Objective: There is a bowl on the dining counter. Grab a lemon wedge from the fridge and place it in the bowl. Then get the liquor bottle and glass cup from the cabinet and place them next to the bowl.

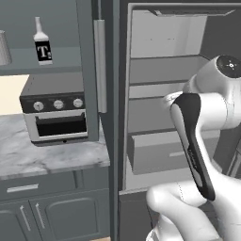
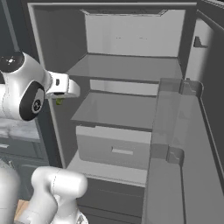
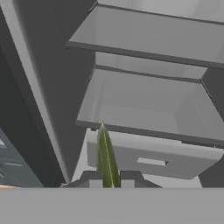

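My gripper [image 3: 109, 178] is shut on a thin yellow-green lemon wedge [image 3: 106, 151] that stands up between the two fingertips. It hangs just outside the left front of the open fridge [image 2: 127, 65], level with the middle shelf. In the right base view the lemon wedge [image 2: 59, 102] is a small green speck under my hand. The liquor bottle [image 1: 42, 43], white with a black "T" label, stands on the shelf of the open cabinet [image 1: 56, 66]. The glass cup [image 1: 4, 47] is at that shelf's left edge. The bowl and the dining counter are out of view.
The fridge door [image 2: 175, 131] with its bins swings out at the right. A drawer [image 2: 113, 146] sits under the fridge shelves. A toaster oven [image 1: 56, 115] stands on the marble worktop [image 1: 42, 157] below the cabinet. The cabinet door [image 1: 89, 70] stands edge-on beside the fridge.
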Robot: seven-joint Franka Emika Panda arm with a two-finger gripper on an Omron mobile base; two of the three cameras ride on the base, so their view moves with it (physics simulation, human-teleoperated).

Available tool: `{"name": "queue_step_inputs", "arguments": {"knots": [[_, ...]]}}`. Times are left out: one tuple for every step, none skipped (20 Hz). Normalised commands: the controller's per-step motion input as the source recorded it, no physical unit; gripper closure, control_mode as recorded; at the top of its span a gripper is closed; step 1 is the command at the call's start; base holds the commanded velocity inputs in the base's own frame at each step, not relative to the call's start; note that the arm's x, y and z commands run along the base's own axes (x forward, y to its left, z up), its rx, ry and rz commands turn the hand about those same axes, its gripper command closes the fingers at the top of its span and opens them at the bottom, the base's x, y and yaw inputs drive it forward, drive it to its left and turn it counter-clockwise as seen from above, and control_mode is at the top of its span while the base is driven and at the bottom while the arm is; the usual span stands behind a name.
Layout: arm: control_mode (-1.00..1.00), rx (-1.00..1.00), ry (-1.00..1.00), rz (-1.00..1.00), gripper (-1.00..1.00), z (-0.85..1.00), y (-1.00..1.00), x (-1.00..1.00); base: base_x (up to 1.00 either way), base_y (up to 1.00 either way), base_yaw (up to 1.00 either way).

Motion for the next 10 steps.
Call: {"name": "queue_step_inputs", "arguments": {"knots": [[-1.00, 0.00, 0.00, 0.00, 1.00, -0.11, -0.10, 0.26, 0.00, 0.00, 0.00], [-1.00, 0.00, 0.00, 0.00, 1.00, -0.14, -0.13, 0.22, 0.00, 0.00, 0.00], [-1.00, 0.00, 0.00, -0.01, 1.00, -0.18, -0.16, 0.16, 0.00, 0.00, 0.00], [-1.00, 0.00, 0.00, -0.02, 1.00, -0.19, -0.19, 0.12, 0.00, 0.00, 0.00], [-1.00, 0.00, 0.00, -0.02, 1.00, -0.19, -0.21, 0.07, 0.00, 0.00, 0.00], [1.00, 0.00, 0.00, 0.00, 1.00, 0.00, 0.00, 0.00, 0.02, -0.19, -0.02], [1.00, 0.00, 0.00, 0.00, 1.00, 0.00, 0.00, 0.00, 0.03, -0.18, -0.02], [1.00, 0.00, 0.00, 0.00, 1.00, 0.00, 0.00, 0.00, 0.00, -0.16, -0.03], [1.00, 0.00, 0.00, 0.00, 1.00, 0.00, 0.00, 0.00, 0.00, -0.16, -0.05], [1.00, 0.00, 0.00, 0.00, 1.00, 0.00, 0.00, 0.00, -0.15, -0.17, -0.10]]}}
